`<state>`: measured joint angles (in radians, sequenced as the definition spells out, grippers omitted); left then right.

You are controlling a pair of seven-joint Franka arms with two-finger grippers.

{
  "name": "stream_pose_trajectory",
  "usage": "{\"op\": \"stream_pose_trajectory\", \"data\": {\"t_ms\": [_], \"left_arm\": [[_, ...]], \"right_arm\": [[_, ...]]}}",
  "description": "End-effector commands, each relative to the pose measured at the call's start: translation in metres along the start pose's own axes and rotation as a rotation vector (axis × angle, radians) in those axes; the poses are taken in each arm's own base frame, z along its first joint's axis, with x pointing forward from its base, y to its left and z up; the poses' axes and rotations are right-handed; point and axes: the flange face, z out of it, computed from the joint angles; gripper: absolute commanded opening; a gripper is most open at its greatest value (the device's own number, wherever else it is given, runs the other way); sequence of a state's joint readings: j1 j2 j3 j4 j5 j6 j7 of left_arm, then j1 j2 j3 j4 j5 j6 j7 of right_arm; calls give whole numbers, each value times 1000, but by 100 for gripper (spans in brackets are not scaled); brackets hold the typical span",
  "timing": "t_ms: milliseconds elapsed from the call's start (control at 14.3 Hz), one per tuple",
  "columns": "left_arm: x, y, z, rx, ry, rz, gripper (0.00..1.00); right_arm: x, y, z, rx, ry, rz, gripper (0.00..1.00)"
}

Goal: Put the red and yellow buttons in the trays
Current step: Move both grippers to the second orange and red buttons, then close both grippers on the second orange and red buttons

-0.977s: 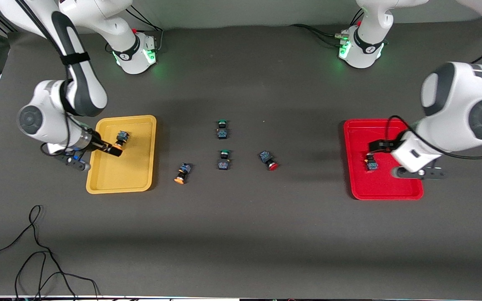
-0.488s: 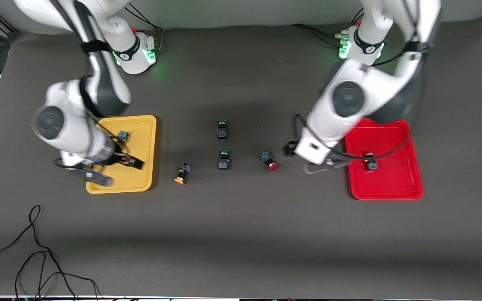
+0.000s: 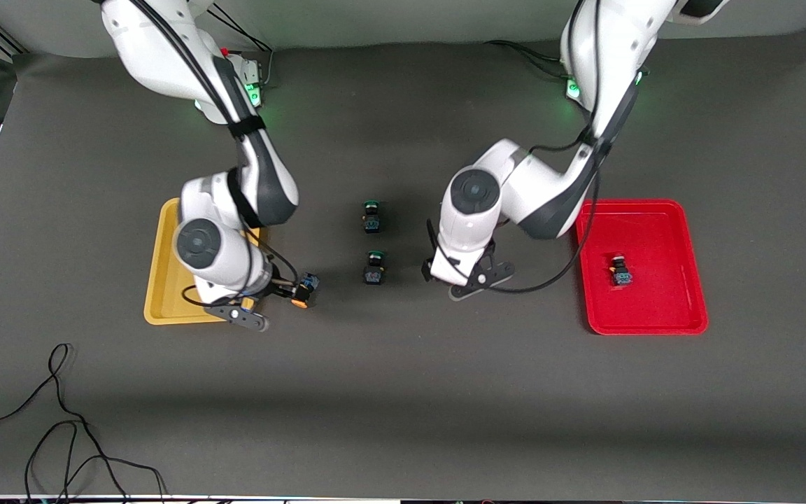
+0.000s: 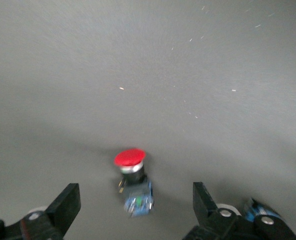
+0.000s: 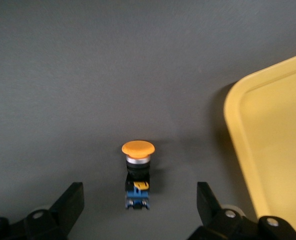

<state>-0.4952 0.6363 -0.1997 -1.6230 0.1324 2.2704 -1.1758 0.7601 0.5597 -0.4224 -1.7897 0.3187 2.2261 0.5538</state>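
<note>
The yellow tray (image 3: 158,280) lies on the dark worktop (image 3: 403,392) toward the right arm's end. Just beside its near corner the right claw (image 3: 290,292) is over the orange button (image 3: 303,292), which lies on its side on the worktop. The fingers are apart, one on each side of it, not touching. In the middle lie two green buttons (image 3: 371,216). The left claw (image 4: 135,205), fingers also apart, is over the red button (image 4: 132,180), on the bare worktop. The red tray (image 3: 655,315), toward the left arm's end, holds a second button (image 3: 620,271).
</note>
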Motion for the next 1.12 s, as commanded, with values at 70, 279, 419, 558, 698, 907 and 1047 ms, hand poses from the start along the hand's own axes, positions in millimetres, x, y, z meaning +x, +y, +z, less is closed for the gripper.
{"op": "stream_pose_trajectory", "data": {"t_ms": [70,279,419,558,698,907,1047], "left_arm": [[-6,10,44,11,17,-25,100],[-8,9,68,25,21,-5,100],[-11,6,79,42,17,2,98],[-22,9,86,51,11,17,84],[-23,9,87,58,7,18,43],[-17,9,77,54,12,15,17],[-11,10,65,44,19,8,14]], "right_arm": [[-20,-20,46,28,8,44,100],[-21,-16,64,13,15,52,100],[-23,-11,72,-1,9,49,87],[-22,-7,75,-4,7,45,63],[-23,-8,75,-2,5,46,43],[-29,-13,75,27,-18,65,34],[-29,-12,73,29,-23,60,16]]}}
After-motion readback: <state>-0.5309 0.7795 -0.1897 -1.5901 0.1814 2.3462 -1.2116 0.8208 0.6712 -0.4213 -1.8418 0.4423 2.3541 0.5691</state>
